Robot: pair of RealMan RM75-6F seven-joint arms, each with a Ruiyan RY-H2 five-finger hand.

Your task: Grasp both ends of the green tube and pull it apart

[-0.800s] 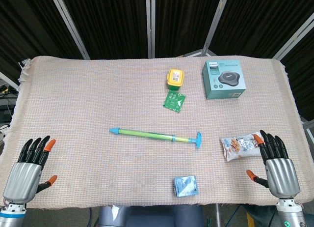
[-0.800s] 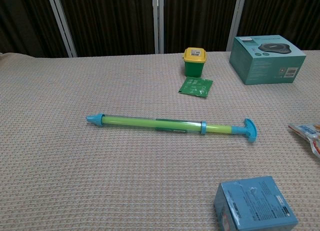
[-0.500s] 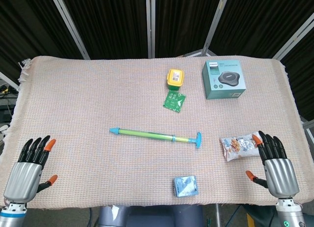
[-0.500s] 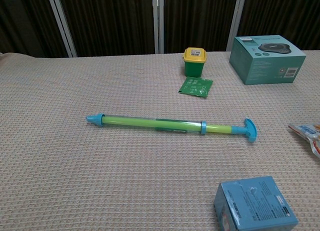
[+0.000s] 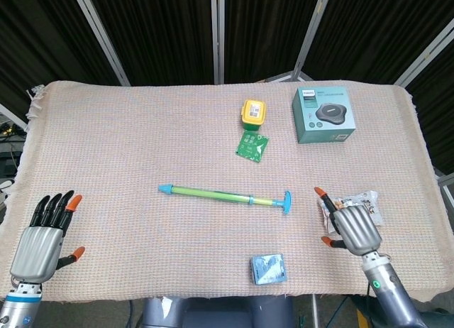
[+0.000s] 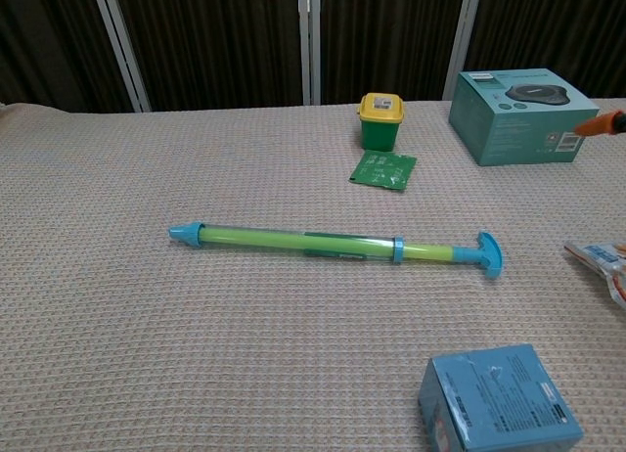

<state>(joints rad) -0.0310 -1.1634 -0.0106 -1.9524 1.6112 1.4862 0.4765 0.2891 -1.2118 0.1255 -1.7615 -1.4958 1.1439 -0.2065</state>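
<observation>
Cloth [image 5: 106,143] in a pale woven weave is covering the surface, and the green tube [image 5: 220,195] is lying flat near its middle, running left to right, with a blue nozzle at the left end and a blue T-handle [image 5: 287,201] at the right end. Neither hand is touching it. At the near left corner the left hand [image 5: 41,241] is hovering with its orange-tipped fingers spread and nothing in them. Toward the near right, the right hand [image 5: 352,226] is hovering over a snack packet [image 5: 365,201], fingers apart and holding nothing, just right of the T-handle but not reaching it; in the chest view only an orange fingertip is showing at the right edge. Beyond the tube, a small green container with a yellow lid [image 5: 253,114] is standing toward the far side, with a green sachet [image 5: 252,146] lying just in front of it. A teal product box [image 5: 323,114] is sitting at the far right. Nearer than the tube, a small blue packet [image 5: 268,268] is lying close to the near edge.
</observation>
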